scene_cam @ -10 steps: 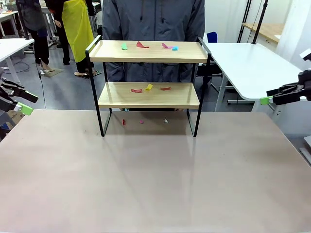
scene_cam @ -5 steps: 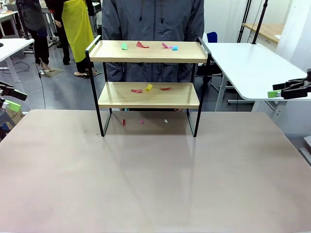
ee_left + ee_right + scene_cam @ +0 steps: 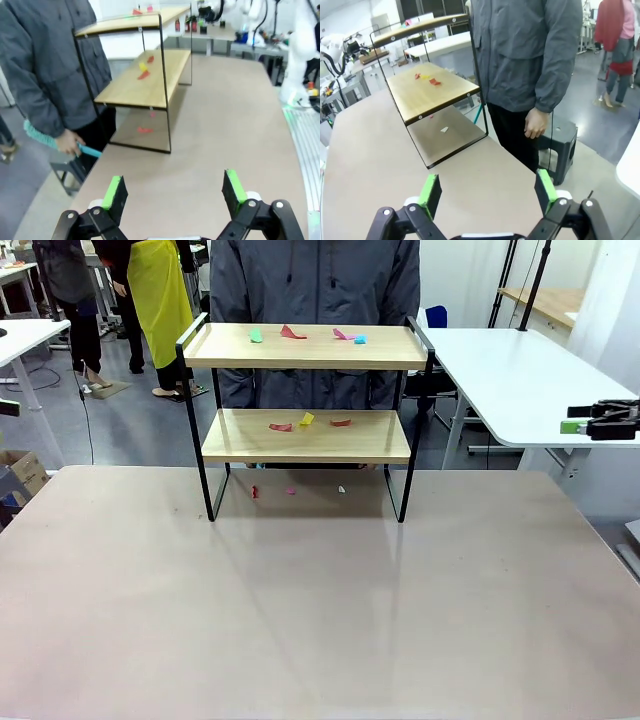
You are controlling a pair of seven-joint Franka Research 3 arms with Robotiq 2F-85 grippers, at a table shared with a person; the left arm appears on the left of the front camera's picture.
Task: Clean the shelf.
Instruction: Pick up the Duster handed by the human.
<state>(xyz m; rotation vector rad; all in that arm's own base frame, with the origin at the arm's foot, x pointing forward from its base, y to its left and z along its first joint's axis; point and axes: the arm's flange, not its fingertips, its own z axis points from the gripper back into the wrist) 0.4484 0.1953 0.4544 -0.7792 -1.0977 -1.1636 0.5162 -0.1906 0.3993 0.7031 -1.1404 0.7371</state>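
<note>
The shelf [image 3: 370, 440] stands at the table's far middle, two wooden boards in a black frame. Coloured paper scraps [image 3: 292, 333] lie on its top board, more scraps [image 3: 307, 420] on the lower board, and a few bits [image 3: 291, 490] on the table beneath. My right gripper [image 3: 572, 426] hovers at the far right edge, well clear of the shelf. The right wrist view shows that gripper [image 3: 487, 191] open and empty, with the shelf [image 3: 432, 92] ahead. My left gripper [image 3: 173, 189] is also open and empty, facing the shelf [image 3: 145, 80] from its side.
A person [image 3: 315, 280] stands right behind the shelf, holding a teal brush [image 3: 42, 137] low in one hand [image 3: 67, 144]. A white table [image 3: 500, 380] sits at the right, a black stool [image 3: 561, 142] by the person's legs. The brown table [image 3: 320, 600] spreads wide in front.
Both arms have drawn outward. The left gripper slid off the picture's left edge, and the right gripper moved further right. The shelf and scraps stayed put.
</note>
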